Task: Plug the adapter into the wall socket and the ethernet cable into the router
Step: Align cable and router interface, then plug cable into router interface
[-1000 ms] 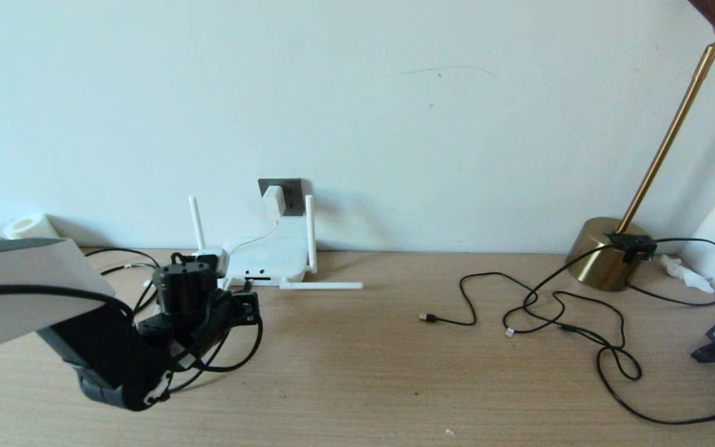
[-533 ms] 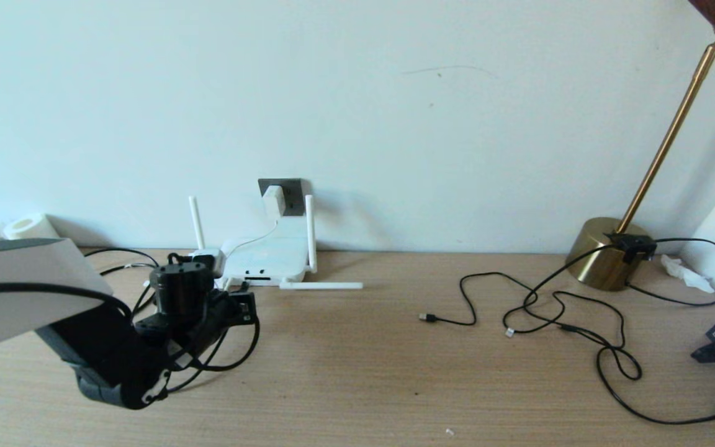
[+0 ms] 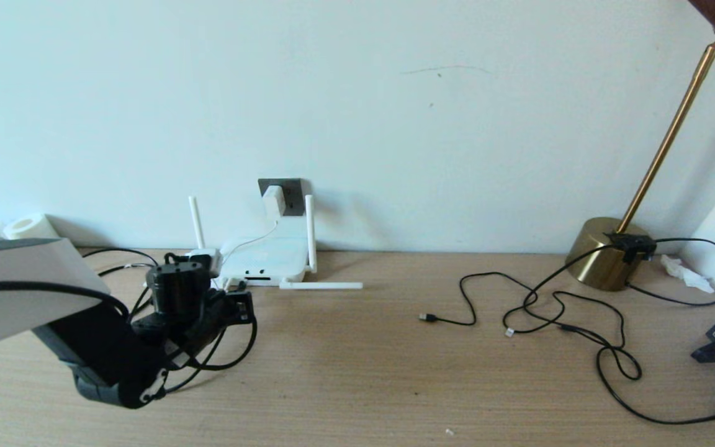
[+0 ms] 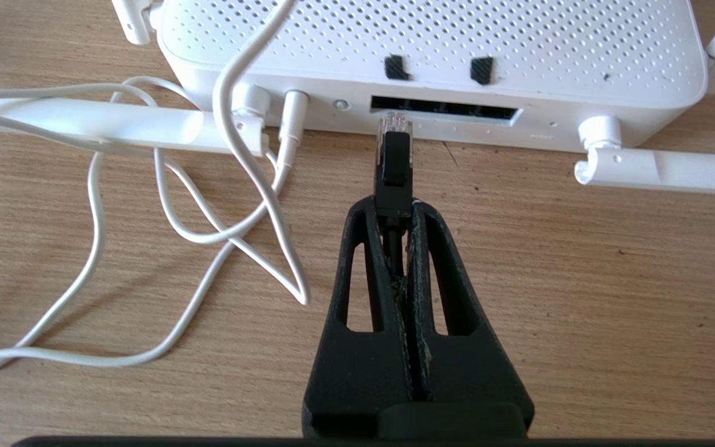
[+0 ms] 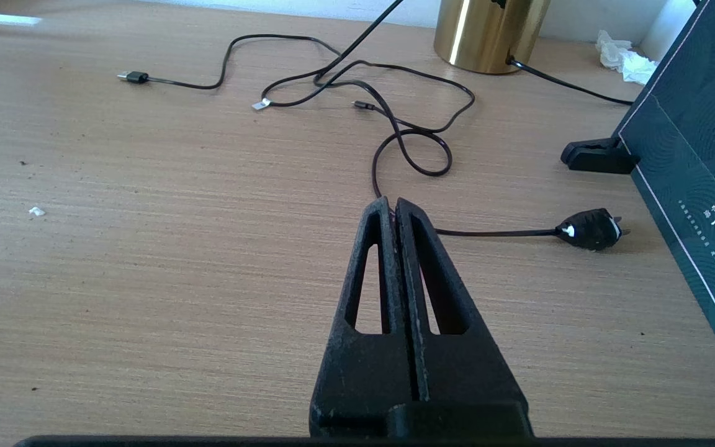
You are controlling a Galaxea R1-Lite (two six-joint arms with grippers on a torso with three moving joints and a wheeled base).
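Your left gripper [image 4: 395, 208] is clamped on the ethernet cable [image 4: 393, 161] just behind its plug, holding the clear tip level and pointed straight at the router [image 4: 432, 56]. The tip sits at the left end of the dark port slot [image 4: 445, 109], right at the opening; it does not look fully seated, so the plug is probably held this way to slide in along its own axis. Gripping close to the plug keeps the limp cable from bending under the push.

The adapter [image 3: 274, 200] already sits in the wall socket [image 3: 283, 194] behind the router, and its thin white cord [image 4: 165, 211] loops across the table [image 4: 581, 298] to the round power jack beside the port slot. That cord lies just beside your line of approach, but not across it. Two antennas [image 4: 661, 171] lie folded flat along the router's front, one on each side of the ports, leaving the slot open between them.

Your right gripper [image 5: 395, 214] hangs pressed together and empty over bare table, well apart from the work. Near it lie a tangle of black cables [image 5: 407, 130], a black plug [image 5: 590, 230], a brass lamp base [image 5: 488, 31] and a dark box [image 5: 699, 161]. None of these stands in the way.
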